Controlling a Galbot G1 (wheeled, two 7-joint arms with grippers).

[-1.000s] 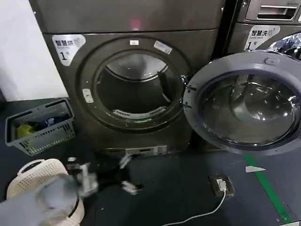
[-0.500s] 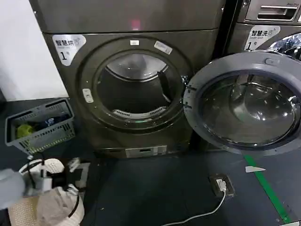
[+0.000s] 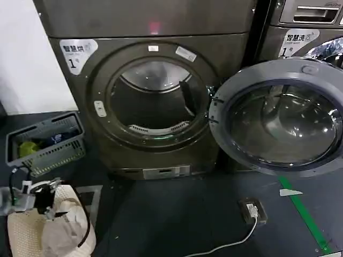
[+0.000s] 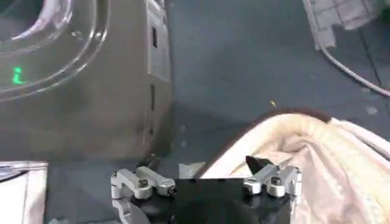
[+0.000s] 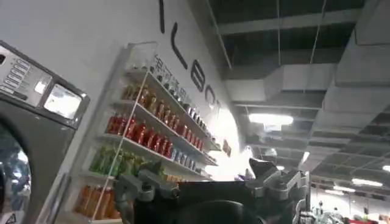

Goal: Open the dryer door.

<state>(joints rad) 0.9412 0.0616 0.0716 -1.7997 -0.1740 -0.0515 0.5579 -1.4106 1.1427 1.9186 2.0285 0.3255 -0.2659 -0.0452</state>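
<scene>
The left pincer [image 4: 207, 182] is seen with its fingers spread apart, empty, above a cream laundry basket [image 4: 317, 152]. The bronze-grey dryer front [image 4: 91, 91] and dark floor [image 4: 244, 55] are seen beyond.

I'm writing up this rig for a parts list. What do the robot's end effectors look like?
The left end effector has a black body carrying two silver metal finger brackets fastened with screws. In the head view it looks pale grey-and-black, with a looping black cable. The right end effector has matching black-and-silver hardware.
</scene>
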